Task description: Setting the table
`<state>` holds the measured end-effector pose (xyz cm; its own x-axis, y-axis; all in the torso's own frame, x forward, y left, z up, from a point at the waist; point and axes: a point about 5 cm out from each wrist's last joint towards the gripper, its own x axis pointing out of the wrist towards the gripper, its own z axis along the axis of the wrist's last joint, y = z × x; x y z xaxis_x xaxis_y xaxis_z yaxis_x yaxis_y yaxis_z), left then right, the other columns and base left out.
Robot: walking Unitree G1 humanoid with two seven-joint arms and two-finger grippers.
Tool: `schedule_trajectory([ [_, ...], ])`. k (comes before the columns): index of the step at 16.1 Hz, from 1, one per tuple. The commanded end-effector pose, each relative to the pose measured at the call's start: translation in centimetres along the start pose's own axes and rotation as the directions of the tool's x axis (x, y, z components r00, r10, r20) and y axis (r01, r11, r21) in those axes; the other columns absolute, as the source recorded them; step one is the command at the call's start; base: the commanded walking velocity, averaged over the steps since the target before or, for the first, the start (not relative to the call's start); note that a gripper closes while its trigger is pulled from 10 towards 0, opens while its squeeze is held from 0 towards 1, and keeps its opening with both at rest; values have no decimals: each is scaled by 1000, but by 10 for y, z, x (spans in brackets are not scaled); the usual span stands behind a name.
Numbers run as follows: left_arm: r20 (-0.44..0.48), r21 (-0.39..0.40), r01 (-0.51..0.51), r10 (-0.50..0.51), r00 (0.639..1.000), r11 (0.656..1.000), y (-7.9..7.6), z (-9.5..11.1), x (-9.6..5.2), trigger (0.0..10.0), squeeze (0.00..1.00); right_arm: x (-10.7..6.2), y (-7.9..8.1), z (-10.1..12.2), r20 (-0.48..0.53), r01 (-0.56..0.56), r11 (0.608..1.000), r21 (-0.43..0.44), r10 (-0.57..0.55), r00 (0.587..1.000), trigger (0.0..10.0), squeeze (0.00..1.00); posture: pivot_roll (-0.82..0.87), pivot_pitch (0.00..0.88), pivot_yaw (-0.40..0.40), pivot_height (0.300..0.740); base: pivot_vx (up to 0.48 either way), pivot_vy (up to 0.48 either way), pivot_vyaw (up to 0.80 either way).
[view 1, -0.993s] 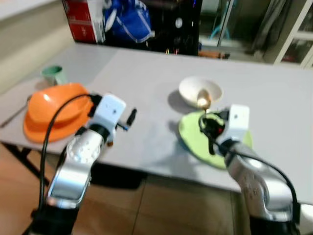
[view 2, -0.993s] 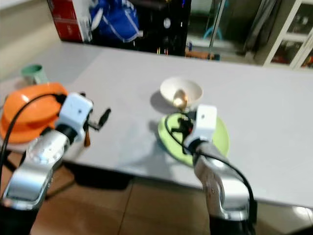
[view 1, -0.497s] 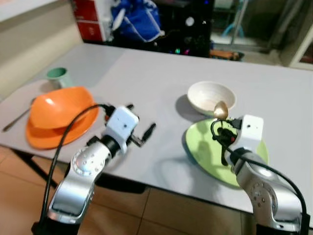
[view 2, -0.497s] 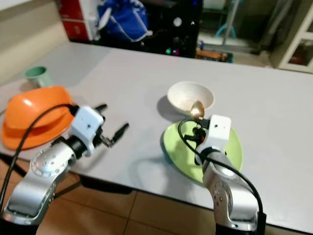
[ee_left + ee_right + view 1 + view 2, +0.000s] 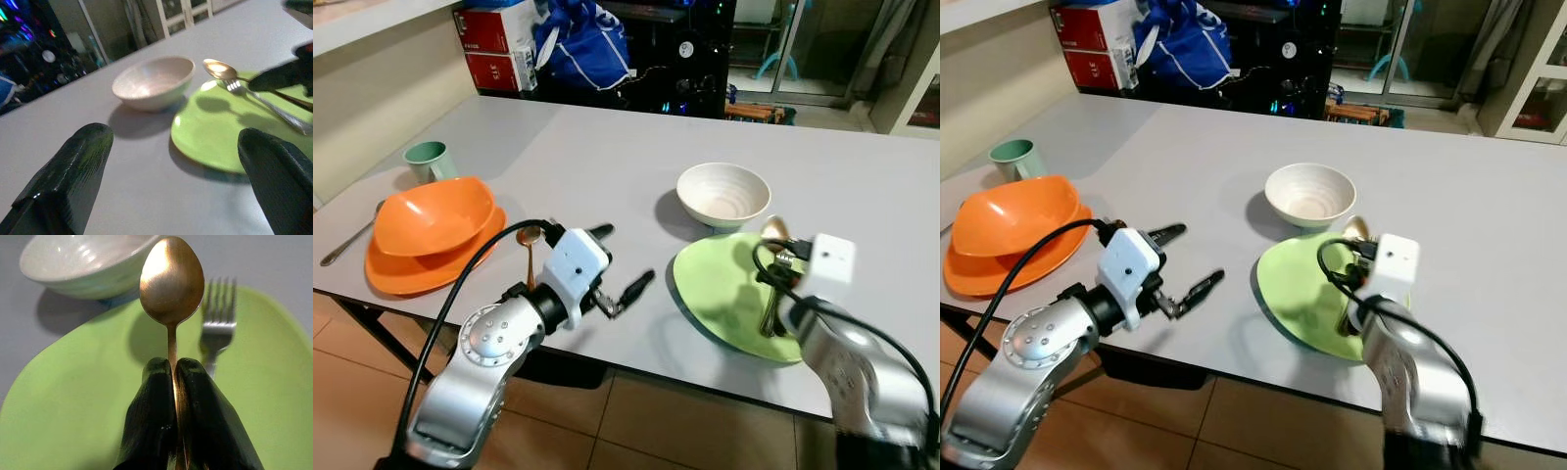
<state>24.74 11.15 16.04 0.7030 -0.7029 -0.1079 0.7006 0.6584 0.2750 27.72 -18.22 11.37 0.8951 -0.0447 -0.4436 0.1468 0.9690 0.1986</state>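
My right tool (image 5: 173,382) is clamped on the gold spoon (image 5: 171,281) above the green plate (image 5: 715,294). My left tool (image 5: 617,264) hovers over the counter (image 5: 607,166), fingers apart.

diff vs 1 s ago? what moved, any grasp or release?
Mostly the arms moved. The left gripper has come further over the table, jaws open and empty. The right gripper stays shut on the gold spoon above the green plate. The fork, white bowl and orange dishes stayed put.
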Motion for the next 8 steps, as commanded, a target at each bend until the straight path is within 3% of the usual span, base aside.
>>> schedule_trajectory([
  [1, -46, 13, 39, -39, 998, 999, -4, -6, -5, 10000, 0, 6, 5, -1, -34, -29, 999, 38, 31, 999, 10000, 0, -67, 0, 29, 740, 0, 0, 0],
  [8, -74, -1, 72, -71, 995, 997, -7, -7, -7, 10000, 0, 14, 3, -5, -114, 15, 997, 70, -7, 993, 10000, 0, -55, 0, 15, 740, 0, 0, 0],
])
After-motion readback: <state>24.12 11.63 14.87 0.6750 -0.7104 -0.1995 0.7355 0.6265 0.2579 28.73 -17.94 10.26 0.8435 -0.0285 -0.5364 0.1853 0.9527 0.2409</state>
